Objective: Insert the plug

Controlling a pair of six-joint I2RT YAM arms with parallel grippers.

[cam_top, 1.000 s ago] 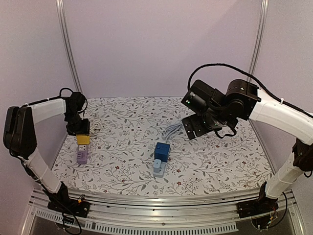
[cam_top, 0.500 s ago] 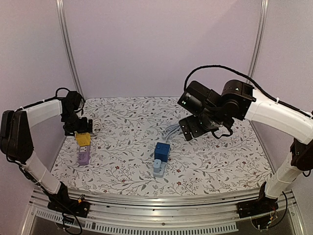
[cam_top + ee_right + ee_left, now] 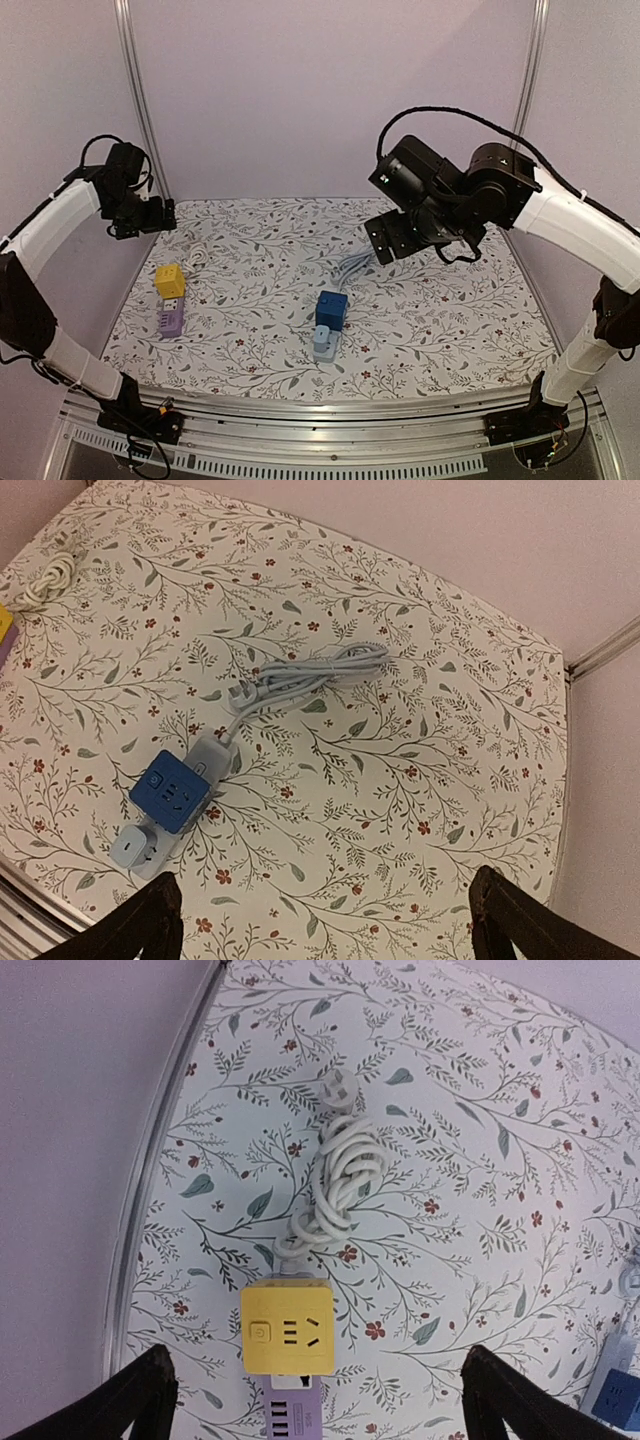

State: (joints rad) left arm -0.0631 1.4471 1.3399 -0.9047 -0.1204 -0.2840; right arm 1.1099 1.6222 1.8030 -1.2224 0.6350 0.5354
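Observation:
The yellow cube plug (image 3: 287,1327) sits on the far end of the purple power strip (image 3: 293,1410) at the table's left, its white cord coiled (image 3: 335,1180) behind it. My left gripper (image 3: 318,1360) hangs open high above it, holding nothing; in the top view it (image 3: 152,215) is up and back-left of the yellow plug (image 3: 169,279). A blue cube plug (image 3: 170,790) sits on a pale blue strip (image 3: 140,848) mid-table. My right gripper (image 3: 325,880) is open and empty, raised to the right of it, and appears in the top view (image 3: 387,240) too.
A grey cord (image 3: 300,675) lies looped behind the blue cube. A metal rail (image 3: 160,1160) edges the table's left side by the wall. The metal frame posts (image 3: 135,100) stand at the back corners.
My left gripper has opened, let go of the yellow plug and lifted up and back to the left. The right arm has risen slightly.

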